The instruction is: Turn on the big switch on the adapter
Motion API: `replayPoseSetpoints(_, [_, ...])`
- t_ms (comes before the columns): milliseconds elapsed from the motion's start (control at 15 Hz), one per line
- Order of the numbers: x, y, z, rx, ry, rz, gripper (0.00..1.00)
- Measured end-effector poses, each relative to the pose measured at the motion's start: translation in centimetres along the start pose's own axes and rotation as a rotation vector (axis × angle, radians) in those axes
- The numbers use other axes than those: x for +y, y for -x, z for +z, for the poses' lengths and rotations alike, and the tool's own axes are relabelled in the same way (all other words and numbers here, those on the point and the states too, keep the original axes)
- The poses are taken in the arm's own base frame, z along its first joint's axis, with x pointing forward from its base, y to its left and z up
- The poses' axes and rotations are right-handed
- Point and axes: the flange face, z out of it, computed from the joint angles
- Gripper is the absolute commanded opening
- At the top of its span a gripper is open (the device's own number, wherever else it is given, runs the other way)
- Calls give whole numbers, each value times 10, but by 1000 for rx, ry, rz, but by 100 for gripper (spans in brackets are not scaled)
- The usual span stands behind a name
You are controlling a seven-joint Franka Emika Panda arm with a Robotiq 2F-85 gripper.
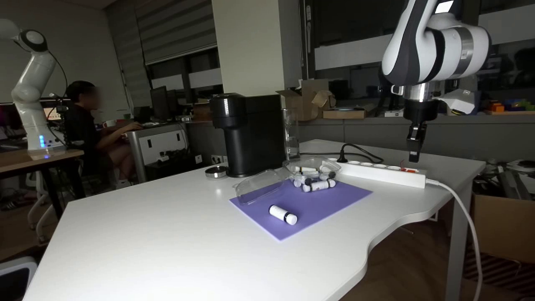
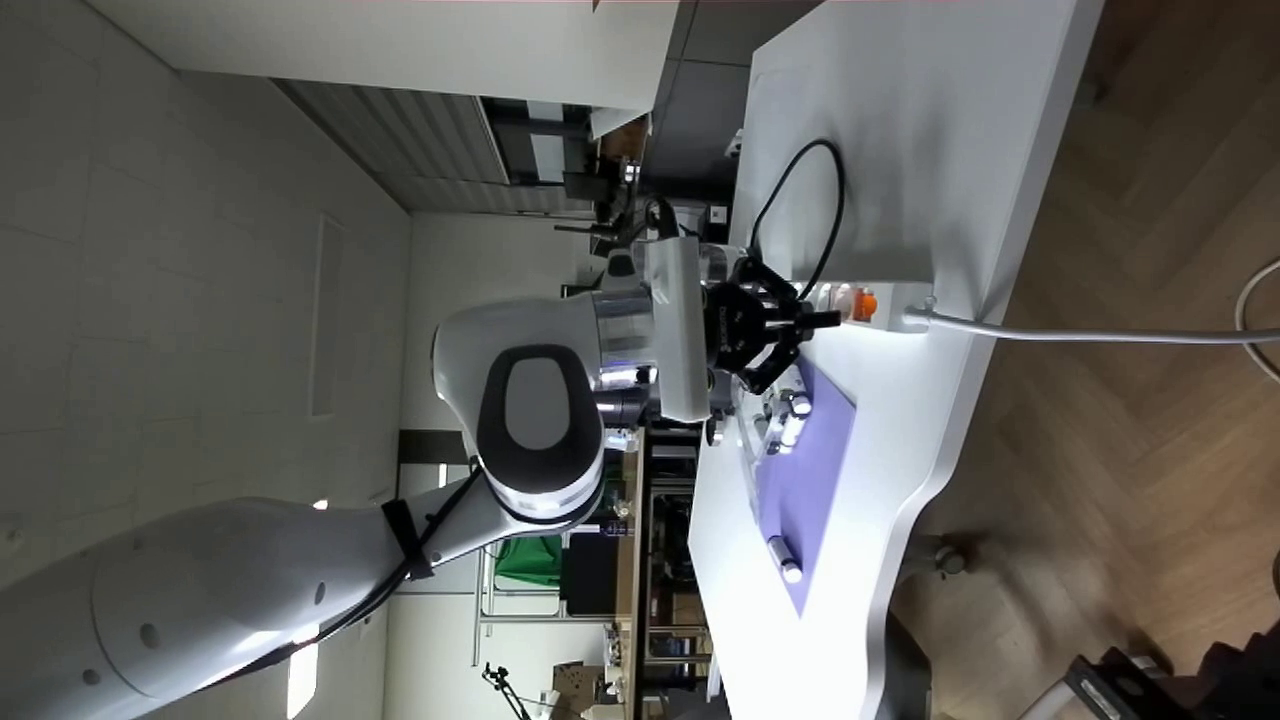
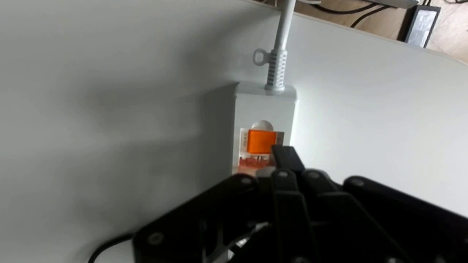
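Low hovers the gripper (image 3: 289, 159) — near a blocky, probably plastic switch (image 3: 261, 141).

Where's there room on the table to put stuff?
In an exterior view, the white table has a wide bare patch between the purple mat and the table's left edge. A smaller one lies between mat and wavy edge. It's crowded around the piled white tubes, black machine and power strip, with the tool above.

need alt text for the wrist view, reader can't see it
A closed black gripper, entering from the bottom, hides the lower right corner of an orange switch on a white power strip. A white cable runs from the strip's top end over the edge of the table.
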Motion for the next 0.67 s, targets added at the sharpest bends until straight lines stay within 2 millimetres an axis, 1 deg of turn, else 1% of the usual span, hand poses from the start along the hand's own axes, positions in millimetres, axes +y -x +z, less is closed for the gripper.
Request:
replayPoseSetpoints(267, [2,-1,10,-3,-7,0,0])
replayPoseSetpoints(667, [8,-7,19,4,-4,-1,0])
